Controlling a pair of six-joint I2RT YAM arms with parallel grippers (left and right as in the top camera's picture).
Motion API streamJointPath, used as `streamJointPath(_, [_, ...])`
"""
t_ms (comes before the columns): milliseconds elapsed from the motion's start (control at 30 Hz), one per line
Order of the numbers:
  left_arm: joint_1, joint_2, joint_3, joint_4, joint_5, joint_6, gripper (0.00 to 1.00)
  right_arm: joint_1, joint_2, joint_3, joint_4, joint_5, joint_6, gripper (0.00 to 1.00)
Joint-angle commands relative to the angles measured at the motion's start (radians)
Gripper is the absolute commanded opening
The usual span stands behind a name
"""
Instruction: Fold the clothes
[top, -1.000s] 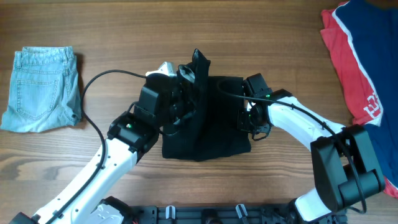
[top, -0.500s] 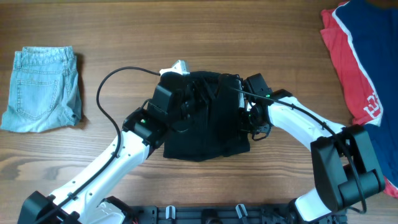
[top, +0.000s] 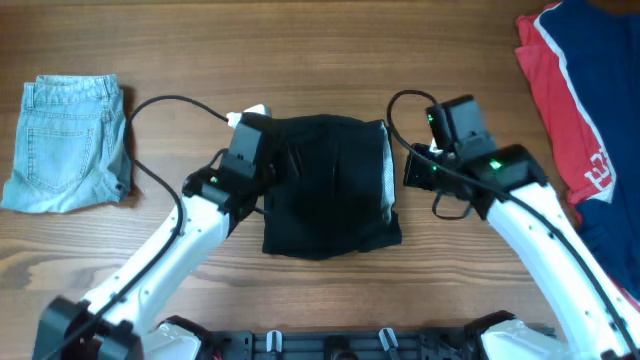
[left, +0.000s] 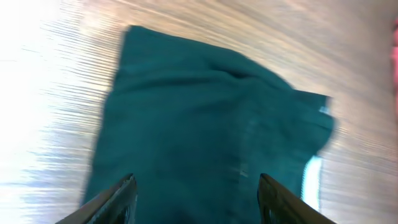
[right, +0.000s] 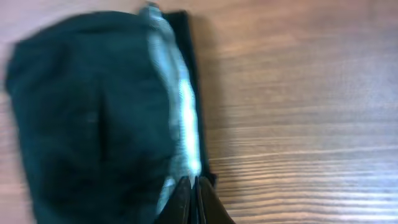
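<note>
- Three garments on the table (top: 330, 50), count them: one black garment (top: 325, 195) in the middle, one pair of denim shorts (top: 68, 143) far left, one red-and-blue garment (top: 585, 90) at the right edge.
- Two arms: left arm (top: 175, 245), right arm (top: 545, 235).
- One table.

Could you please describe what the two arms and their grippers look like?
The left arm and right arm have white links, black joint housings with green lights, and looping black cables. The left gripper and right gripper have slim dark fingers.
</note>
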Motion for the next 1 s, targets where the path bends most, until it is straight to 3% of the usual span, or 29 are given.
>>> streamJointPath(0, [0.041, 0.092, 0.011, 0.010, -0.047, 0.051, 0.62, 0.002, 0.030, 0.004, 0.009, -0.267, -0.171, 0.04])
streamJointPath(167, [0.049, 0.225, 0.011, -0.003, -0.019, 0.050, 0.63, 0.003, 0.187, 0.002, 0.003, -0.441, -0.276, 0.04])
streamJointPath(300, [0.048, 0.289, 0.011, -0.045, 0.015, 0.043, 0.60, 0.018, 0.327, 0.002, -0.019, -0.463, -0.307, 0.04])
streamJointPath(400, [0.046, 0.304, 0.011, -0.107, 0.062, 0.043, 0.56, 0.028, 0.409, 0.002, -0.083, -0.382, -0.310, 0.04])
streamJointPath(500, [0.046, 0.304, 0.011, -0.188, 0.144, 0.043, 0.57, 0.029, 0.472, -0.002, -0.169, -0.133, -0.162, 0.05])
streamJointPath(567, [0.046, 0.304, 0.011, -0.241, 0.172, 0.043, 0.57, 0.029, 0.478, -0.011, -0.163, -0.107, -0.134, 0.05])
streamJointPath(733, [0.046, 0.304, 0.011, -0.359, 0.187, 0.043, 0.45, 0.029, 0.478, -0.012, -0.126, -0.106, -0.127, 0.05])
streamJointPath(833, [0.045, 0.303, 0.011, -0.435, 0.190, 0.017, 0.21, 0.029, 0.478, -0.012, -0.103, -0.095, -0.111, 0.05])
streamJointPath(967, [-0.007, 0.240, 0.011, -0.513, 0.186, 0.017, 0.13, 0.010, 0.472, -0.006, -0.098, 0.070, 0.007, 0.05])
